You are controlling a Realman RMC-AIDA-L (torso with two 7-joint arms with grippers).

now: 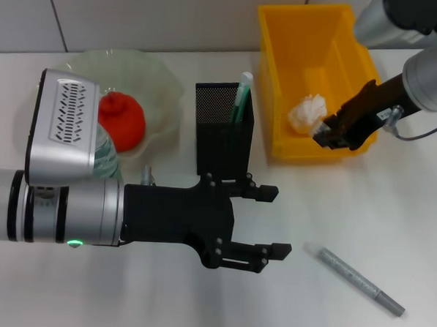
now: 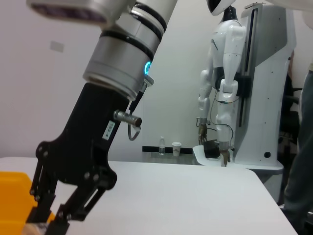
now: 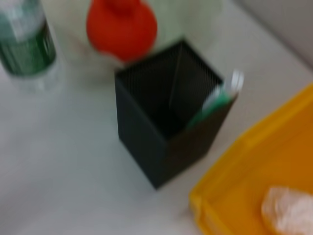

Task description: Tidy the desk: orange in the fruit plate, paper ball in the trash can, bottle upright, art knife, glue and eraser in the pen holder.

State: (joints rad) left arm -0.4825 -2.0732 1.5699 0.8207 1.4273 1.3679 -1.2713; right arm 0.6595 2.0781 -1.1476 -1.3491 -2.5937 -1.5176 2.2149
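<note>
White desk (image 1: 391, 216): paper ball (image 1: 307, 113) lay in the bin (image 1: 282, 64) under my right gripper (image 1: 330, 136), jaws unreadable. My left gripper (image 1: 270, 221) hung spread and empty; next, I judged, the knife (image 1: 355, 279) needed grasping for the holder (image 1: 222, 127).

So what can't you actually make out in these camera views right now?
- Bottle: head view, mostly hidden behind the left arm; right wrist view cuts off its top, so its cap is unseen.
- Pen holder: its bottom is dark; only one green item shows, and what it is stays unclear.
- Right gripper: over the yellow bin's front rim; finger state unclear.
</note>
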